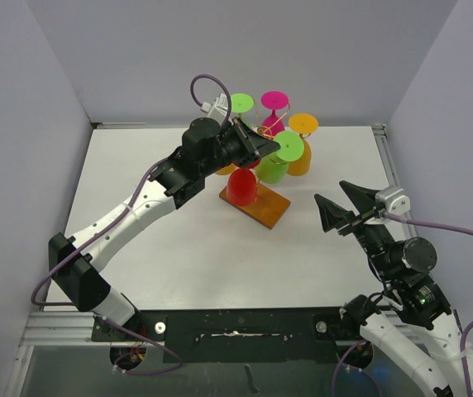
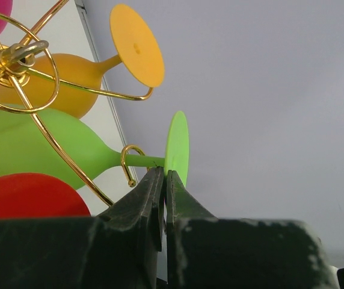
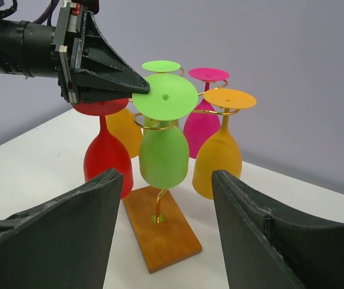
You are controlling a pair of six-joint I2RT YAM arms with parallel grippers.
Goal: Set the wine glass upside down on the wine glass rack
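Observation:
The wine glass rack, gold wire (image 2: 15, 60) on a brown wooden base (image 1: 265, 211) (image 3: 160, 232), stands at table centre. A light green wine glass (image 1: 274, 169) (image 3: 163, 156) (image 2: 33, 144) hangs upside down on it, its stem in a gold hook. My left gripper (image 1: 276, 147) (image 2: 163, 174) (image 3: 147, 87) is shut, its tips pinching the rim of that glass's round foot. My right gripper (image 1: 340, 207) (image 3: 166, 174) is open and empty, high over the table to the right of the rack, facing it.
Other glasses hang upside down on the rack: red (image 1: 241, 188) (image 3: 106, 159), orange (image 1: 300, 153) (image 3: 220, 159), pink (image 3: 202, 129), a second green foot (image 1: 241, 103) and another orange one (image 3: 125, 129). Grey walls enclose the table.

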